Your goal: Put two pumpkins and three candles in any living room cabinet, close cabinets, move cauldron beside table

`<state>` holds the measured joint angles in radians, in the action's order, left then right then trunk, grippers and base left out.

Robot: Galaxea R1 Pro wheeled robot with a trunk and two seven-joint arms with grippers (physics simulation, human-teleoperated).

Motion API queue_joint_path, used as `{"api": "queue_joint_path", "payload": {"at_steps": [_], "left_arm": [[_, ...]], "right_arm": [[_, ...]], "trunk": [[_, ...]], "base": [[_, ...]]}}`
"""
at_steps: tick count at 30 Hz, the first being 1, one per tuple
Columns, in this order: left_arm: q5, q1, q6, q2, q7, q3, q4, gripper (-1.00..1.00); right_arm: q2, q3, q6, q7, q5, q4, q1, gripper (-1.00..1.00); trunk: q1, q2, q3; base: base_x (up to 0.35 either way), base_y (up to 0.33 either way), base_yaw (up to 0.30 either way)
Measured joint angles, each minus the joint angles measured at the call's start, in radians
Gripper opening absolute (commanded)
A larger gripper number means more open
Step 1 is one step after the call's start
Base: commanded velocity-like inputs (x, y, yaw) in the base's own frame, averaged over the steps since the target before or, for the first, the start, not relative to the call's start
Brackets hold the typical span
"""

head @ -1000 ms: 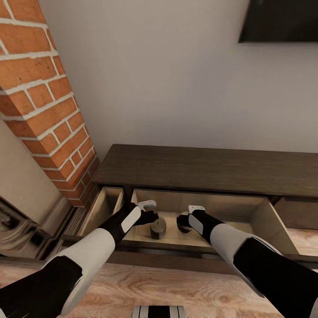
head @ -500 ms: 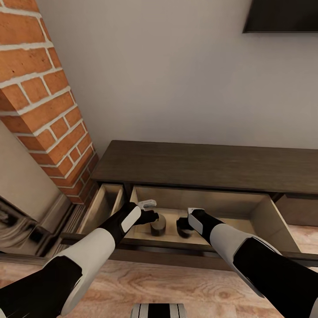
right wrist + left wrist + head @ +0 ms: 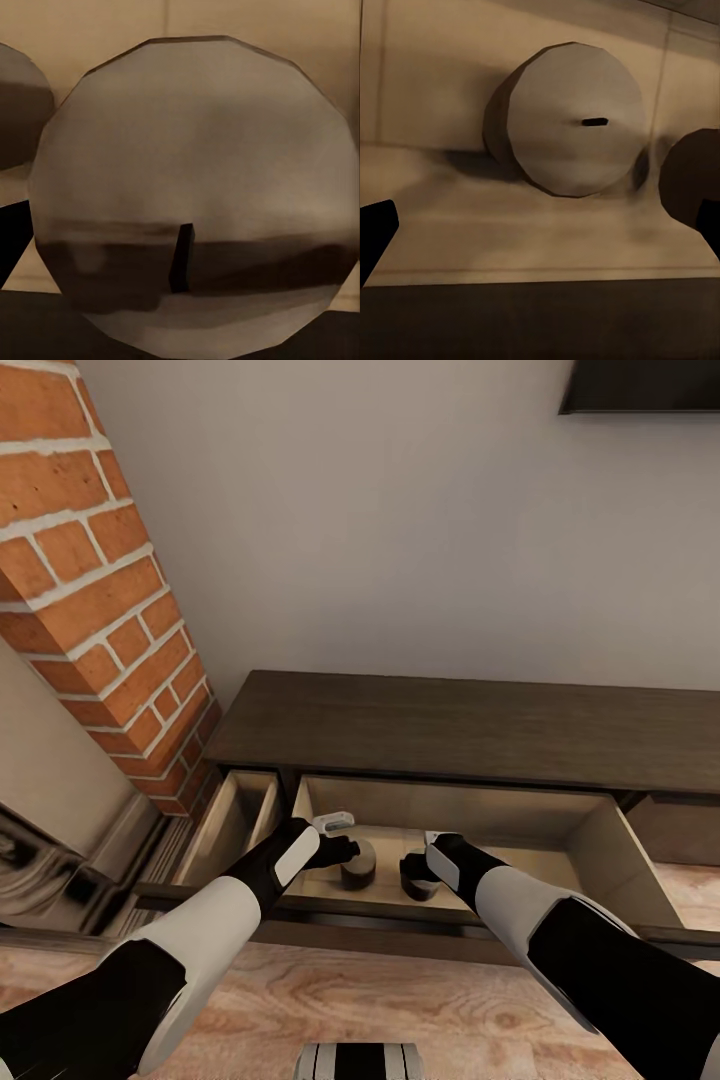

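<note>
The cabinet [image 3: 450,735] is a long, low dark-brown unit with a wide drawer [image 3: 600,840] pulled out, pale wood inside. One candle [image 3: 358,865] stands on the drawer floor, a stubby tan cylinder with a dark wick [image 3: 574,120]. My left gripper [image 3: 347,851] hovers just above it, open, its fingertips [image 3: 375,236] wide apart and clear of it. A second candle [image 3: 418,877] sits a hand's width to the right, under my right gripper [image 3: 413,863], which is shut on it. That candle [image 3: 195,195] shows very close, with one finger [image 3: 11,240] against its side.
A narrow second drawer [image 3: 235,815] stands open at the cabinet's left end. A red brick column [image 3: 90,590] rises at the left, a plain wall stands behind, and a dark screen [image 3: 640,385] hangs at the top right. The wood floor [image 3: 400,1000] lies below.
The camera has shifted, so the cabinet sits higher in the picture. The right gripper's candle has sunk lower and nearer the drawer front, relative to the standing candle. The left gripper stays open.
</note>
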<state>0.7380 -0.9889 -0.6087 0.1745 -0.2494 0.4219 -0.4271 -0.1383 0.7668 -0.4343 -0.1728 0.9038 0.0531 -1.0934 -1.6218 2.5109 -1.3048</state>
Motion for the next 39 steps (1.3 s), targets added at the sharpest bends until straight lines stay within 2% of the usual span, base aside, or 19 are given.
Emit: {"api": "queue_joint_path", "payload": {"at_steps": [1,19,39], "left_arm": [[0.000,0.000,0.000,0.000,0.000,0.000,0.000,1.00],[0.000,0.000,0.000,0.000,0.000,0.000,0.000,1.00],[0.001,0.000,-0.005,0.000,0.000,0.000,0.002,1.00]], "right_arm": [[0.000,0.000,0.000,0.000,0.000,0.000,0.000,1.00],[-0.002,0.006,0.001,0.000,0.000,0.000,0.000,1.00],[-0.002,0.007,0.001,0.000,0.000,0.000,0.001,1.00]], "trunk": [[0.000,0.000,0.000],[0.000,0.000,0.000],[0.009,-0.005,0.077]], "base": [[0.000,0.000,0.000],[0.000,0.000,0.000],[0.000,0.000,0.000]]}}
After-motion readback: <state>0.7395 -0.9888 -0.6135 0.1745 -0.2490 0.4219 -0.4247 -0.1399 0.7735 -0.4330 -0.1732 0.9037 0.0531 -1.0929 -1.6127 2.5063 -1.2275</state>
